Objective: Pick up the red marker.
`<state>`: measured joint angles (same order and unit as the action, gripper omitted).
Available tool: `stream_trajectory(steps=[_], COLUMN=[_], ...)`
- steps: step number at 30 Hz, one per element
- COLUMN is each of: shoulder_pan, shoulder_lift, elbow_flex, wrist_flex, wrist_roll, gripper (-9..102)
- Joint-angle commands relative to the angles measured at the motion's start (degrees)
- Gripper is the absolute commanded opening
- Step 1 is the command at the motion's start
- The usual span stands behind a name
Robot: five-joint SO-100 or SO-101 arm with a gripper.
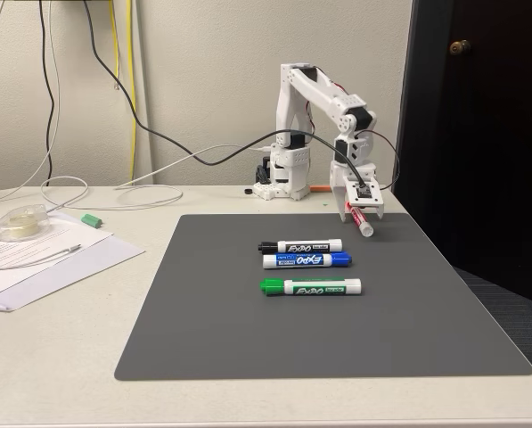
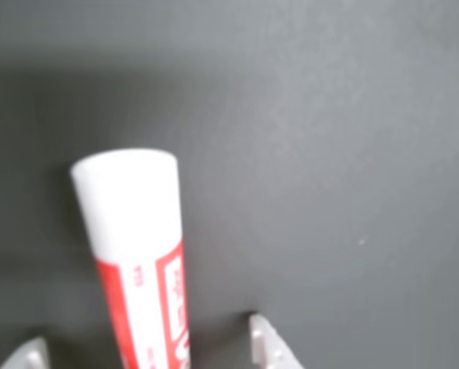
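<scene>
Red-labelled white dry-erase marker (image 2: 137, 254) lies between the open fingers of the white two-finger hand (image 1: 359, 212), its tip on the grey mat (image 1: 248, 339); lift not yet begun

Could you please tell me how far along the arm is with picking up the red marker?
The grasp isn't done yet: the gripper is open around the red marker, whose white end sticks out in the wrist view. In hand: setting the fingers around the marker on the grey mat. Left: closing on it and raising it clear. The black, blue and green markers lie untouched.
</scene>
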<state>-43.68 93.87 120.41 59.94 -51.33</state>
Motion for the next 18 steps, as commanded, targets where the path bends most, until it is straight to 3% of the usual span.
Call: stream_trajectory(steps=[1, 18], shoulder_pan=[0.53, 1.05], shoulder_lift=[2.02, 2.29], elbow_flex=[1.32, 2.99], wrist_flex=[-2.29, -4.39], wrist_roll=[-0.44, -0.44], gripper=[40, 18])
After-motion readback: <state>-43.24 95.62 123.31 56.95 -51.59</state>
